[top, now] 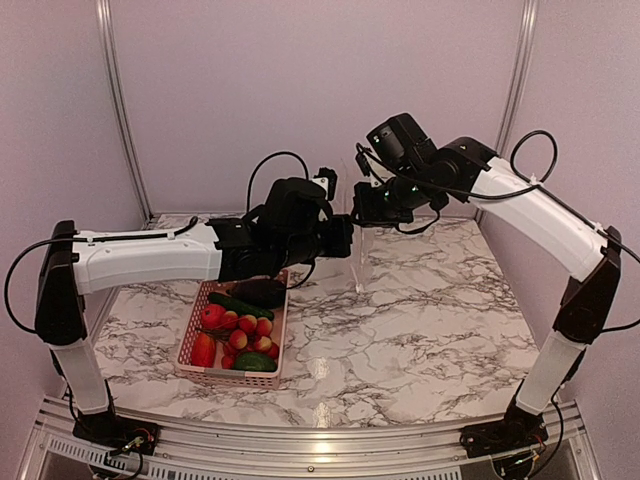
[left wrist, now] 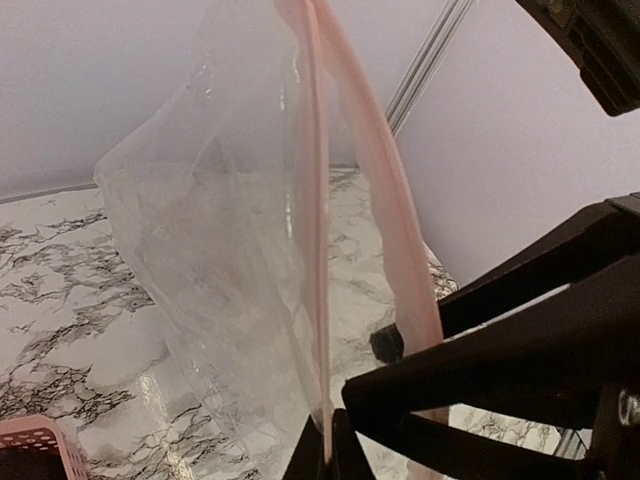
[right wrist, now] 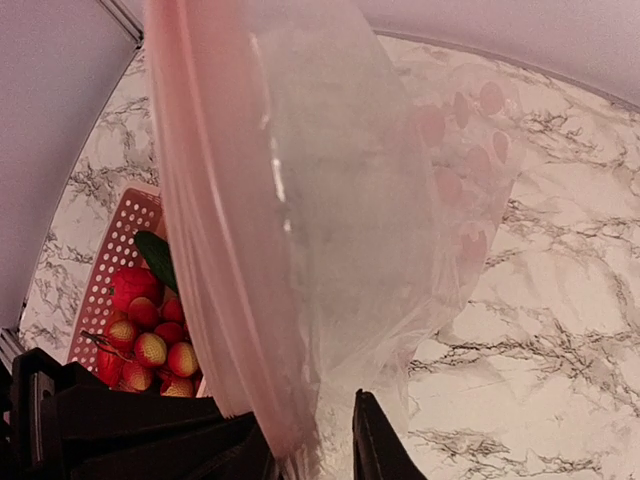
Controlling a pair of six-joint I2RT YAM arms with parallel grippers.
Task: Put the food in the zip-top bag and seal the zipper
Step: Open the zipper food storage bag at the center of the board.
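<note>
Left jaws pinch and part-open right jaws surround the zip-top bag by its zipper, hanging above the table; food fills the basket.

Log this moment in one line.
left gripper: shut on zip-top bag | right gripper: part open around zip-top bag | zip-top bag: held up, empty | food: in basket
</note>
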